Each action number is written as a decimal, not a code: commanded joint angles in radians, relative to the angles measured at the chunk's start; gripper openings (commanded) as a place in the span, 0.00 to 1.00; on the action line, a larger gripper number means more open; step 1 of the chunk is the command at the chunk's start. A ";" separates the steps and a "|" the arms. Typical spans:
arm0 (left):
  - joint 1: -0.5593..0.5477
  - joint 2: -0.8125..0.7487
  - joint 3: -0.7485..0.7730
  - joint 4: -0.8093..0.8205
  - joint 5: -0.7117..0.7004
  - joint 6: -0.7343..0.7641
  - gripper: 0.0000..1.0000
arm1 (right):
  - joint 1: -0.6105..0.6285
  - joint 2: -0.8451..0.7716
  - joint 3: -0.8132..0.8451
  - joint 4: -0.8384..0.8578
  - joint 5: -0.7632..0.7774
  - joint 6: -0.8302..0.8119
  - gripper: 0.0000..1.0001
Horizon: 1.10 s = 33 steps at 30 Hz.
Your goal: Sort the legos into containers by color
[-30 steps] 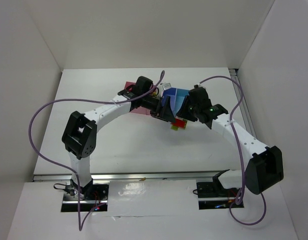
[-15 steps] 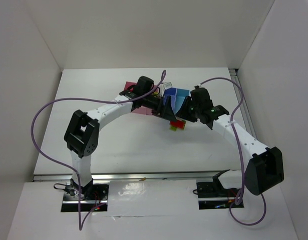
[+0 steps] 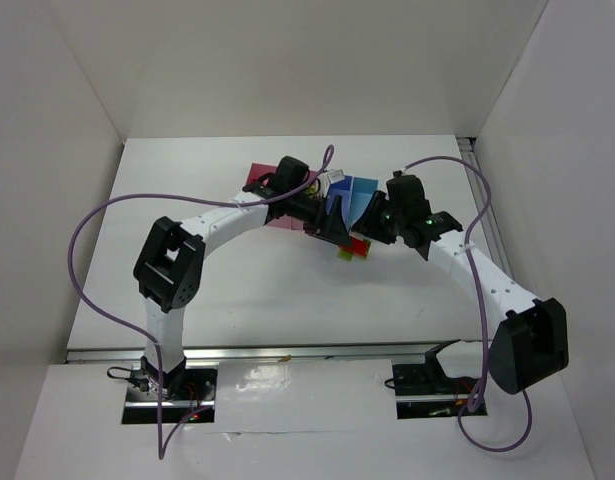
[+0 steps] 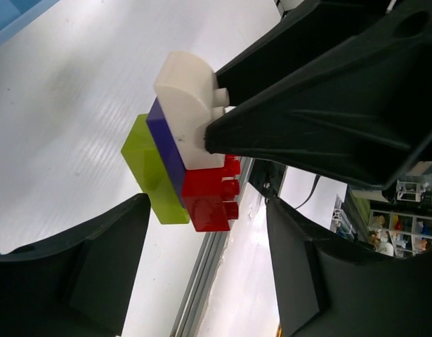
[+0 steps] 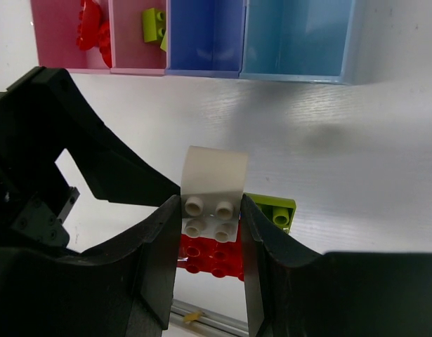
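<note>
My right gripper (image 5: 210, 210) is shut on a white lego (image 5: 214, 186), the top of a joined stack held above the table. Below it in the stack are a thin blue piece (image 4: 166, 151), a yellow-green lego (image 4: 152, 172) and a red lego (image 4: 208, 200). My left gripper (image 4: 207, 210) stands open, its fingers either side of the stack's red end with gaps showing. The containers lie beyond: the wide pink bin (image 5: 57, 42) holds red legos (image 5: 91, 31), the narrower pink bin (image 5: 131, 49) holds a yellow-green lego (image 5: 156, 24). The blue bin (image 5: 205, 42) and light blue bin (image 5: 296, 42) look empty.
Both arms meet over the middle of the white table (image 3: 237, 280), right in front of the bin row (image 3: 359, 188). A metal rail (image 3: 287, 352) runs along the table's near edge. White walls enclose the left, back and right sides.
My left arm has come down a little, bringing its open fingers around the stack. The right gripper has kept its hold and barely moved.
</note>
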<state>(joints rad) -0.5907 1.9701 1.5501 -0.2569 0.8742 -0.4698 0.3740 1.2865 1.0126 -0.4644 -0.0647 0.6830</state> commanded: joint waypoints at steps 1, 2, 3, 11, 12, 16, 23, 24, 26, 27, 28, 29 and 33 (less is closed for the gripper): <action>0.002 0.015 0.002 0.034 0.037 0.034 0.77 | -0.012 -0.041 0.001 0.063 -0.024 0.006 0.17; 0.002 0.015 0.002 0.045 0.037 0.025 0.76 | -0.012 -0.041 0.010 0.063 -0.024 0.006 0.17; 0.002 0.024 0.002 0.045 0.048 0.016 0.76 | -0.012 -0.041 0.011 0.063 -0.024 0.006 0.17; 0.002 0.042 0.022 0.082 0.078 -0.013 0.61 | -0.012 -0.032 0.020 0.063 -0.034 0.006 0.17; 0.002 0.042 0.022 0.082 0.088 -0.013 0.58 | -0.012 -0.032 0.020 0.063 -0.034 0.006 0.17; 0.002 0.042 0.022 0.082 0.088 -0.013 0.37 | -0.012 -0.032 0.020 0.063 -0.034 0.006 0.17; 0.002 0.042 0.013 0.082 0.077 -0.013 0.13 | -0.012 -0.032 0.020 0.052 -0.015 0.006 0.17; 0.002 0.042 0.013 0.082 0.077 -0.013 0.10 | -0.012 -0.032 0.020 0.052 -0.015 0.006 0.17; 0.002 0.042 0.013 0.082 0.077 -0.013 0.00 | -0.012 -0.032 0.020 0.038 0.014 0.006 0.17; 0.012 0.042 0.004 0.082 0.077 -0.013 0.00 | -0.012 -0.041 0.020 0.027 0.026 0.006 0.17; 0.012 0.042 -0.005 0.082 0.086 -0.013 0.00 | -0.012 -0.041 0.020 0.027 0.048 0.006 0.17; 0.022 0.042 -0.005 0.082 0.086 -0.013 0.00 | -0.012 -0.050 0.020 0.018 0.060 0.006 0.17; 0.049 0.042 -0.042 0.061 0.086 0.008 0.00 | -0.021 -0.068 0.038 0.009 0.085 0.006 0.17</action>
<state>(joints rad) -0.5713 2.0018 1.5326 -0.2070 0.9253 -0.4961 0.3618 1.2671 1.0138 -0.4648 -0.0349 0.6842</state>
